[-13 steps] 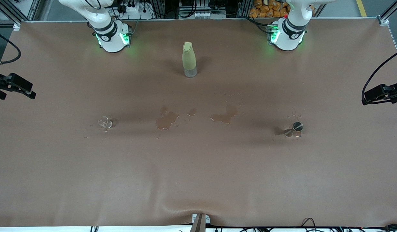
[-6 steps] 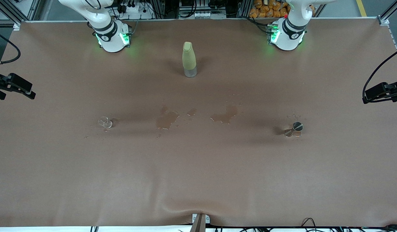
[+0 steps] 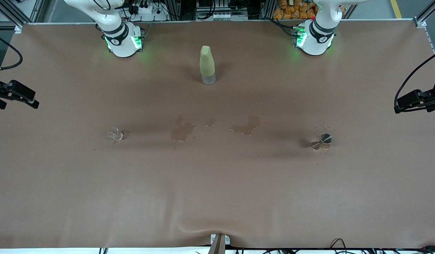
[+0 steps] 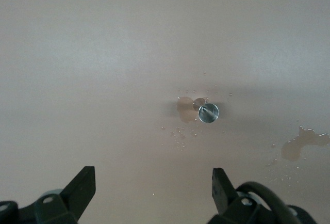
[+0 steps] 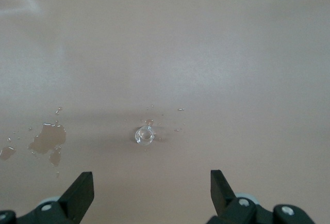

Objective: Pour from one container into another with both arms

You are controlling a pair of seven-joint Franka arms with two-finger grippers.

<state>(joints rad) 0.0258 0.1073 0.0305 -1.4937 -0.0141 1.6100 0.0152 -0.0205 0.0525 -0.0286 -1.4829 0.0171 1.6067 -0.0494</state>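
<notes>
brown table point(image 3: 217, 183): glass cup point(image 5: 145, 135) under spread right gripper point(image 5: 149, 195); jigger point(image 4: 208, 112) under spread left gripper point(image 4: 153, 190); both ungrasped; next, descend and pinch.

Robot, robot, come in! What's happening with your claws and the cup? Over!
Both claws open, empty: left over jigger, right over cup. Nothing poured. Puddles between.

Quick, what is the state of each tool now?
Left tool: open, holding nothing, over the table.
Right tool: open, holding nothing, over the table.
</notes>
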